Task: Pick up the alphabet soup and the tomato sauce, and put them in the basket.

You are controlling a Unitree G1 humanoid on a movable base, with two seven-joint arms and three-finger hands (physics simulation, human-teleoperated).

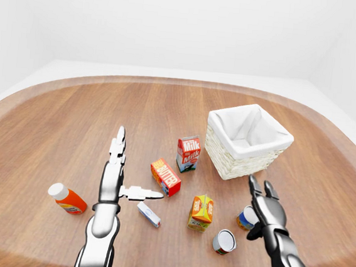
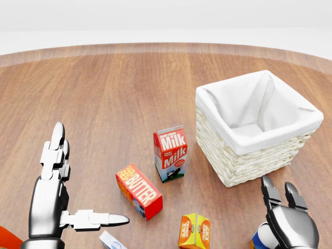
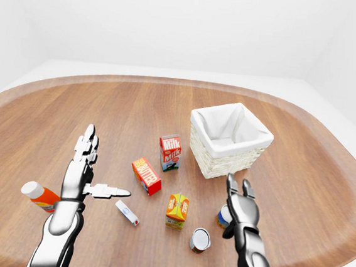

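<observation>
White walls ring the wooden tabletop (image 1: 72,117). Near its right edge the right hand (image 1: 265,209), fingers spread, hovers beside an upright can (image 1: 246,218), probably the alphabet soup: rigid, slick, best gripped round its sides. Left hand (image 1: 114,178) open.

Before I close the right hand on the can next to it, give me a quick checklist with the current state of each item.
1. Right hand open: ok, fingers spread.
2. Right hand at the upright can: ok, close beside it; contact cannot tell.
3. Which can it is, soup or sauce: cannot tell, label mostly hidden.
4. Second can: ok for an upright grasp, standing upright.
5. Basket: ok, upright, nothing visible inside its white liner.
6. Left hand: ok, open, holding nothing.
</observation>
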